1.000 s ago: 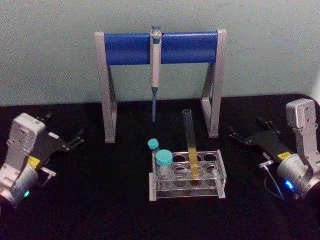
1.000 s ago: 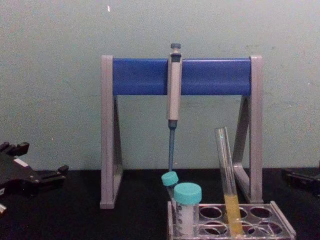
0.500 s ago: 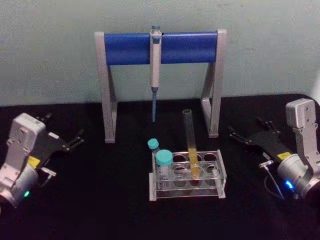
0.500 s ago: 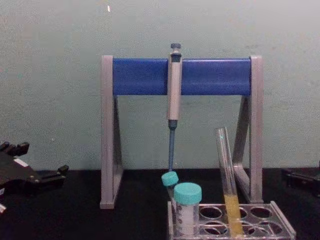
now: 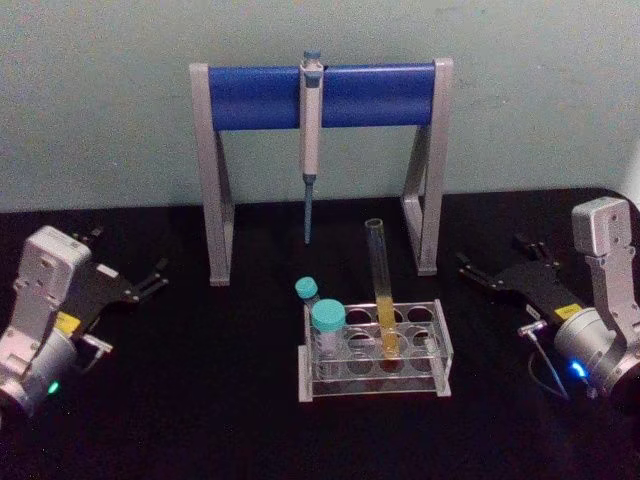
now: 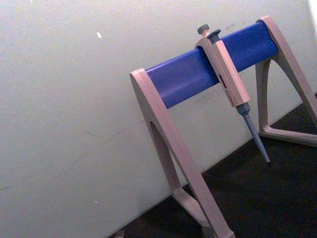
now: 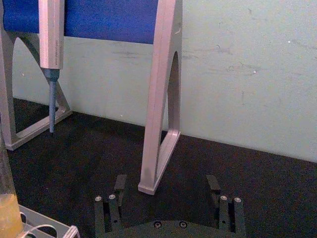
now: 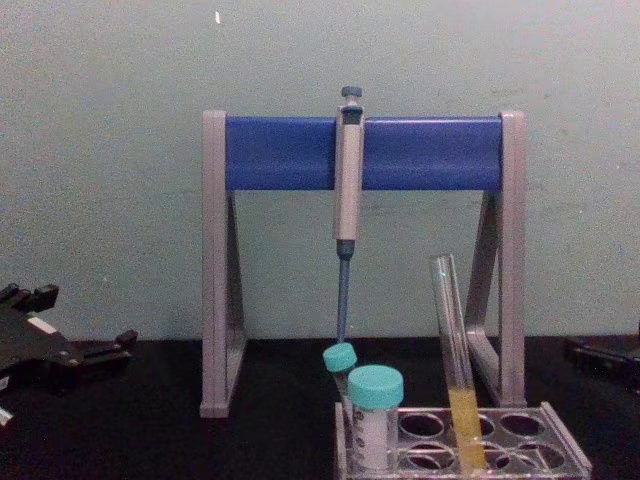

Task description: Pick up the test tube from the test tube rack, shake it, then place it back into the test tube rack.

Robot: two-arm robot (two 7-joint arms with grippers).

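Black cloth covered the table [image 5: 200,400] under a pale green wall. I had my right gripper [image 5: 478,272] low at the right of the table, its fingers [image 7: 116,191] spread apart with nothing between them. My left gripper [image 5: 150,280] sat at the far left, fingers likewise apart and empty. Between them stood the test tube rack [image 5: 440,355], well apart from both grippers. It held the test tube [image 5: 382,300], leaning slightly in a front hole, open at the top, with yellow-orange liquid in its lower part. Two teal-capped vials [image 5: 328,330] occupied the rack's left end; I could not tell their contents. Behind the rack rose the pipette stand [image 5: 260,95] with a pipette [image 5: 311,130] hanging from its blue bar.
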